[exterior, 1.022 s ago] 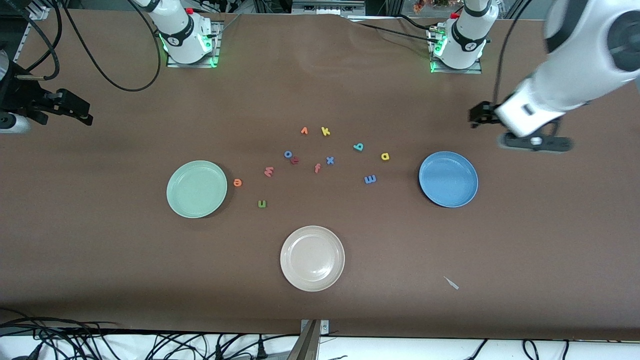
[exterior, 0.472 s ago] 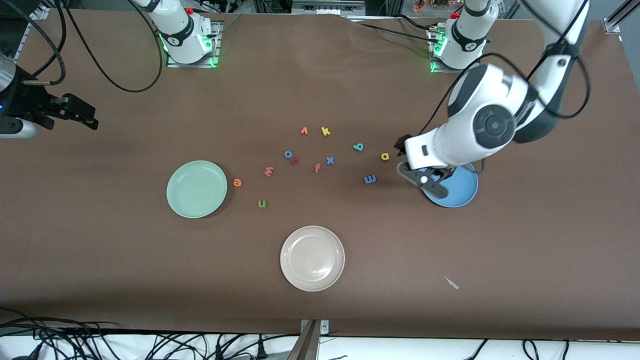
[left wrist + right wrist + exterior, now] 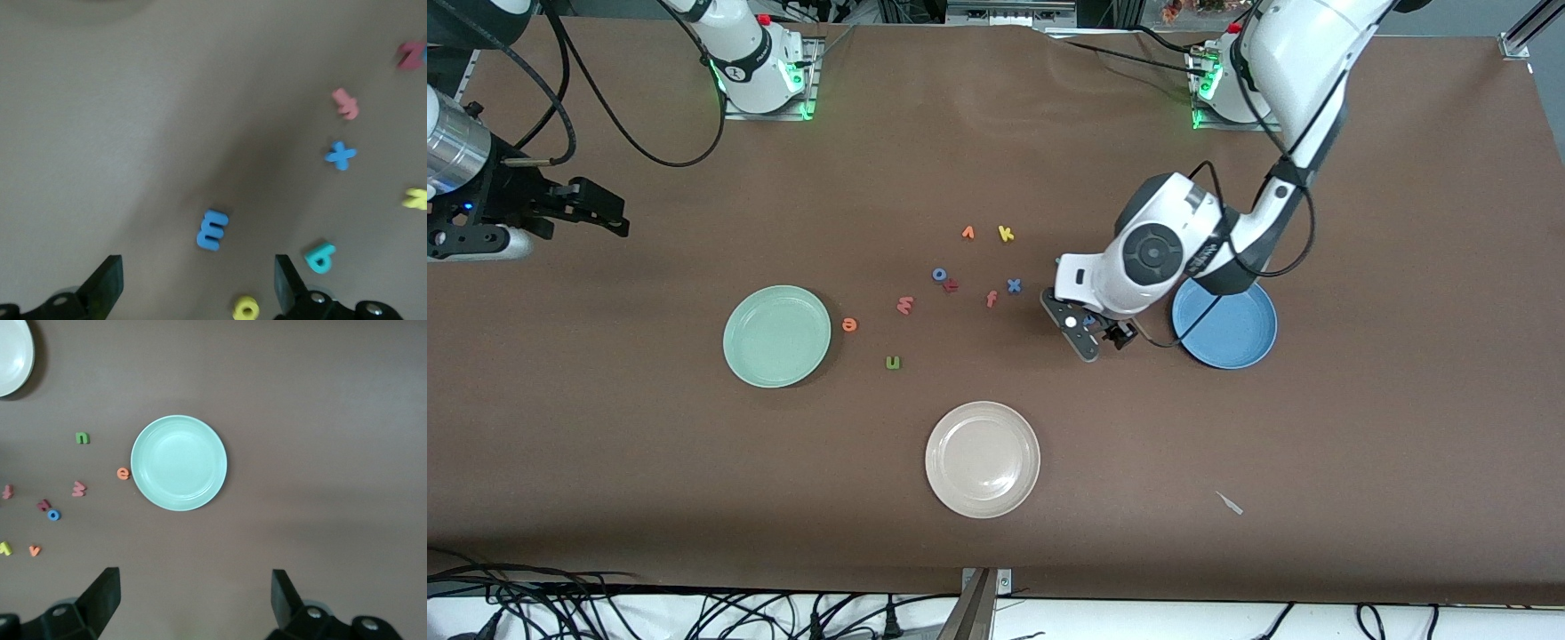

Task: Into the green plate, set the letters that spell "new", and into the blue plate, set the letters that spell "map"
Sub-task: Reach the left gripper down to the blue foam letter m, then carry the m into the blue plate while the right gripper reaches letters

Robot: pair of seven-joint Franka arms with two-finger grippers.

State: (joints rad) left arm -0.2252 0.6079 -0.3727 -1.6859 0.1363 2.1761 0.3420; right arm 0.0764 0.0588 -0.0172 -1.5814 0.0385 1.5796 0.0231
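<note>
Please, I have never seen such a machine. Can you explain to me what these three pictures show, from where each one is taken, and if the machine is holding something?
Two robot arms stand at a brown table. One picture looks down from a high camera facing them; the other two come from cameras on the arms' wrists.

The left gripper hangs open over the blue m, with the yellow a and teal p beside it. The right gripper waits open at its own end of the table. Neither holds anything.

On the table lie a green plate, a blue plate and a beige plate, none with a letter in it. Near the green plate are the n, e and w.
</note>
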